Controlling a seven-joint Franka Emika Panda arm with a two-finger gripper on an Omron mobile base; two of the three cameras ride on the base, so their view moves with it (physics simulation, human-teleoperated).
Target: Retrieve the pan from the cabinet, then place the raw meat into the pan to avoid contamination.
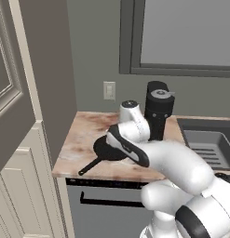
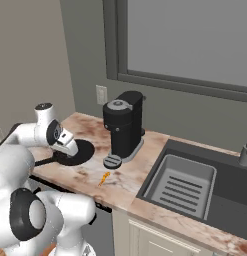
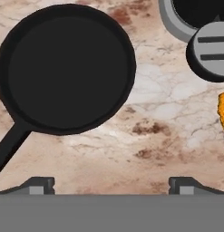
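Pan (image 3: 65,68) sits flat on the marbled surface (image 3: 149,136), upper left of the hand view, w/ its thin handle running off toward the lower left edge. In the left base view the pan (image 1: 104,151) is mid-frame, partly behind the arm, handle pointing lower left toward the surface's front edge. In the right base view it's (image 2: 80,150) at centre left, just under the arm's hand.

Claw (image 3: 111,183) is spread wide, tips far apart at the bottom of the hand view, nothing between them, holding nothing. It hovers above the surface beside the pan, not touching it.

Raw meat (image 3: 223,111) is a small orange bit at the right edge of the hand view, apart from the pan. In the right base view it (image 2: 103,178) lies centre frame near the surface's front edge, just below the coffee machine's small round drip tray (image 2: 112,161).

Black coffee machine (image 2: 124,125) stands behind the drip tray, centre frame. Sink (image 2: 182,182) is to the right. Cabinet (image 1: 18,139) fills the left edge of the left base view, its upper door swung open.
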